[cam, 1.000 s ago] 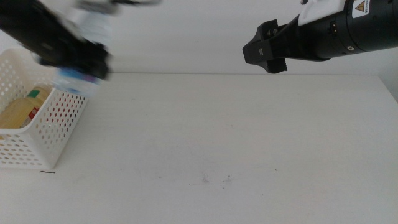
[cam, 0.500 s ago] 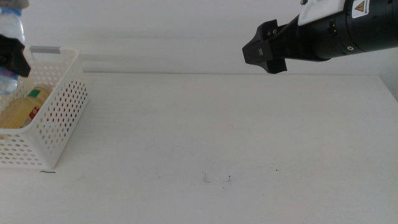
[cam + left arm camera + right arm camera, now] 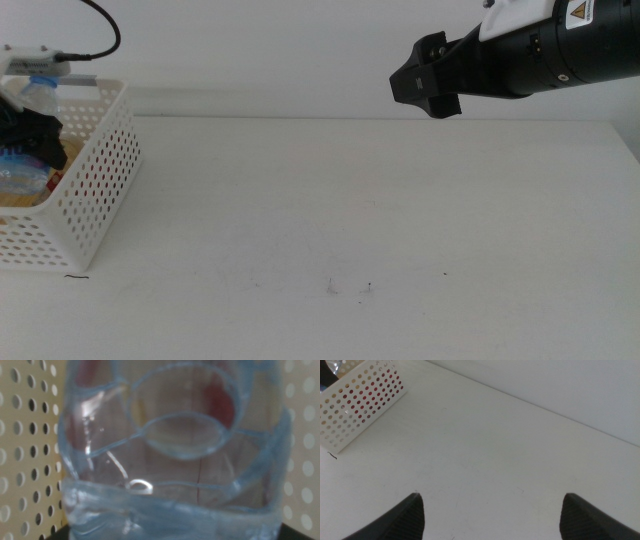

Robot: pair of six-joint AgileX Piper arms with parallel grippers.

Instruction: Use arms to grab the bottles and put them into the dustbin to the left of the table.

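Surface: a large plain white surface [image 3: 380, 220] is seen, marked only by a few tiny dark specks [image 3: 348, 288] toward its near edge; a pale wall [image 3: 260, 50] is seen behind it.
Dustbin: a white perforated dustbin [image 3: 95, 170] is set at the far left end of the surface, with a grey handle bar at its back rim; in the right wrist view it is seen in a far corner, with red showing through its holes [image 3: 362, 402].
Water bottle: a clear water bottle [image 3: 175, 450] with a blue label is held low inside the dustbin; perforated walls are seen on both sides of it, and something red is seen through it.
Left gripper: the left gripper [image 3: 35, 135] is lowered into the dustbin and is clamped on the water bottle.
Right gripper: the right gripper [image 3: 425, 78] is held in the air, well apart from the dustbin, over the far side of the surface; its jaws are spread wide with nothing between them.
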